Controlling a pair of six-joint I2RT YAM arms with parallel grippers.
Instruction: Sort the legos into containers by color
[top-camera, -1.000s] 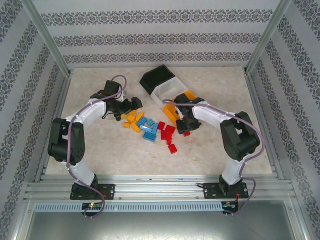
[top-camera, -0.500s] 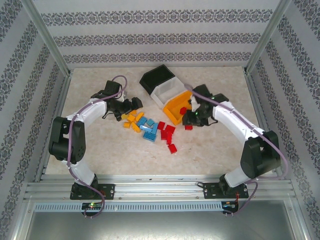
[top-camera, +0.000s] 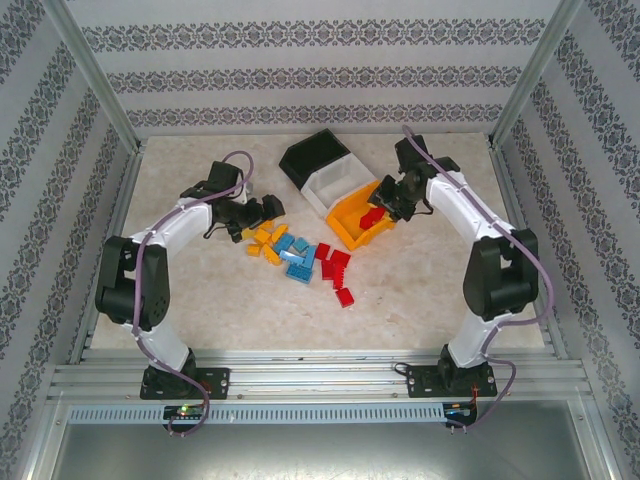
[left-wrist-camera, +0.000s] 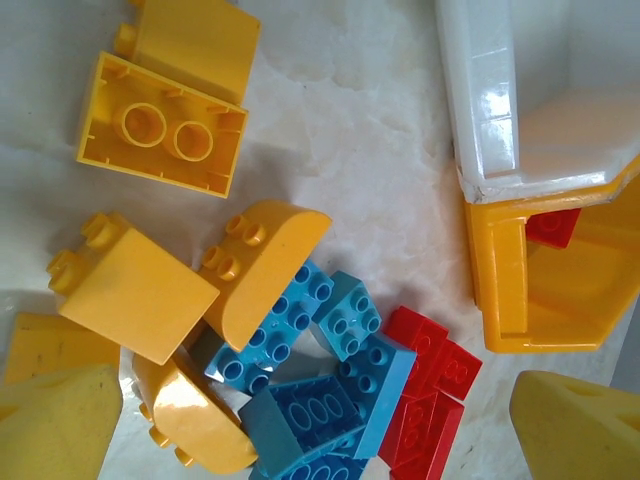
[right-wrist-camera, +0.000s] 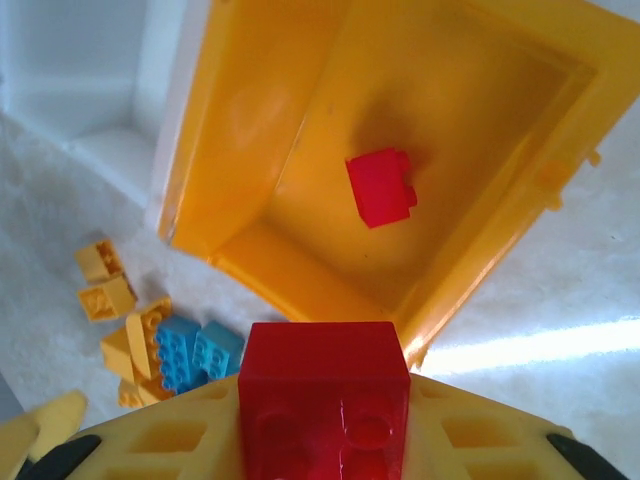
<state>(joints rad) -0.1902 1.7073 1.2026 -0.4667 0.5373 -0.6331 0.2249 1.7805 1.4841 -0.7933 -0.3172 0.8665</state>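
The legos lie in a loose pile mid-table: yellow bricks (top-camera: 262, 240), blue bricks (top-camera: 296, 255) and red bricks (top-camera: 336, 272). The containers stand joined behind them: black (top-camera: 315, 155), white (top-camera: 330, 187), orange (top-camera: 349, 225). My right gripper (top-camera: 385, 205) hangs over the orange bin, shut on a red brick (right-wrist-camera: 325, 400) between its yellow fingers (right-wrist-camera: 480, 440). One red brick (right-wrist-camera: 380, 187) lies inside the orange bin (right-wrist-camera: 270, 260). My left gripper (top-camera: 262, 210) stands open low over the pile's left side, above yellow bricks (left-wrist-camera: 130, 285) and blue bricks (left-wrist-camera: 320, 400), touching none.
Metal frame posts and patterned walls close in the table on three sides. The white bin (left-wrist-camera: 480, 100) and orange bin (left-wrist-camera: 520, 300) sit just right of the pile in the left wrist view. Bare tabletop (top-camera: 420, 300) lies in front of the pile.
My right arm has lifted from the pile's right edge and swung back and right, carrying the red brick over the orange bin. The left arm has stayed still.
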